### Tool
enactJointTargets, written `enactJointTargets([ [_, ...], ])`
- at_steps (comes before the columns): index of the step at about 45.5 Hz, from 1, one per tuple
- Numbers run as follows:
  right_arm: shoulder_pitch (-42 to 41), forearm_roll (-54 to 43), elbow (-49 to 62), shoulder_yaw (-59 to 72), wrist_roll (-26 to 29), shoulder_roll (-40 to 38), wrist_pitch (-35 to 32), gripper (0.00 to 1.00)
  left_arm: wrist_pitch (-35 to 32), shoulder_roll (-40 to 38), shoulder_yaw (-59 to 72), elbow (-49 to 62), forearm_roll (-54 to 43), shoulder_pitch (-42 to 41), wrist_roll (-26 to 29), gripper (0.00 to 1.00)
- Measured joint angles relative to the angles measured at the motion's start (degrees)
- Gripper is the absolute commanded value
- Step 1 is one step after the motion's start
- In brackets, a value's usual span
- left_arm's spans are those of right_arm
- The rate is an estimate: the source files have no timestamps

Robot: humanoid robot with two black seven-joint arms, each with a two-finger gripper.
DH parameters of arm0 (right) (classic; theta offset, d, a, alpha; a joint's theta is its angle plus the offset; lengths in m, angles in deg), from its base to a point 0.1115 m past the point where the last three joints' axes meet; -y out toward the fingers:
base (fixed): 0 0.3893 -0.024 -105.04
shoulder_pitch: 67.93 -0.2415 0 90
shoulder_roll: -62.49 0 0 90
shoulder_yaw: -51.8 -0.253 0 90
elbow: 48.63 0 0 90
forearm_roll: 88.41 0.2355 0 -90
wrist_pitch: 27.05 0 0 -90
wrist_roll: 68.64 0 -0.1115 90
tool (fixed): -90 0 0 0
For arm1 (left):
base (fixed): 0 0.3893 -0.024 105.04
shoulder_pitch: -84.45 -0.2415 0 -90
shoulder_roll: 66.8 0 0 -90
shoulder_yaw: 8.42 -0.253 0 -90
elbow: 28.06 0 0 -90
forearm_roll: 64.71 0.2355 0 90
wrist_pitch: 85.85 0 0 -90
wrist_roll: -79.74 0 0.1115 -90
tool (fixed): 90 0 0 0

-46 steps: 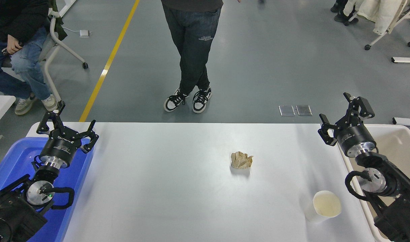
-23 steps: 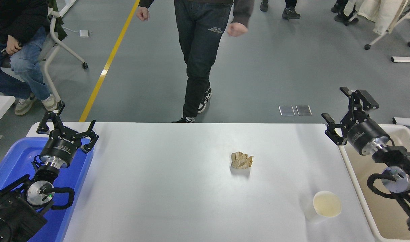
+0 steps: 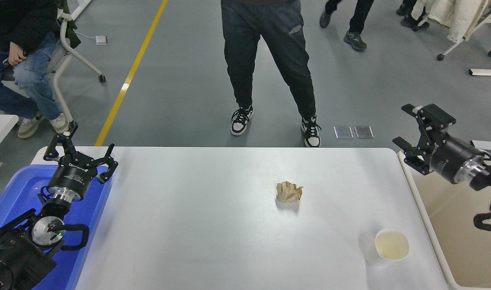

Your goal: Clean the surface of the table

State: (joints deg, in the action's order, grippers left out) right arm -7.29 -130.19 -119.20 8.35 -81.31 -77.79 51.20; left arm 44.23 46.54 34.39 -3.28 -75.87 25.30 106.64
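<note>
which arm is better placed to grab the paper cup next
Right. The open right gripper hovers at the table's right edge, the side where the paper cup stands. The left gripper is parked over the blue tub, across the table surface.

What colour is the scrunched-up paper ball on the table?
The paper ball is light brown, like a paper bag; seen in the head view.

Robot lab / test hall: grey coated floor (image 3: 189, 80) w/ yellow lane line (image 3: 128, 76), wheeled chairs (image 3: 74, 52), people standing or sitting nearby (image 3: 269, 60), white desk (image 3: 209, 225) betw. blue tub (image 3: 11, 189) & beige bin (image 3: 463, 225).
</note>
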Motion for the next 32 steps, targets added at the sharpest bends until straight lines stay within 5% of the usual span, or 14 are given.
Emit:
enactJointTargets([
  [32, -4.8, -35.5, -6.7, 14.0, -0.7, -7.1, -4.1, 1.0, 0.0, 0.0, 0.0, 0.0, 0.0, 0.0, 0.0, 1.0],
])
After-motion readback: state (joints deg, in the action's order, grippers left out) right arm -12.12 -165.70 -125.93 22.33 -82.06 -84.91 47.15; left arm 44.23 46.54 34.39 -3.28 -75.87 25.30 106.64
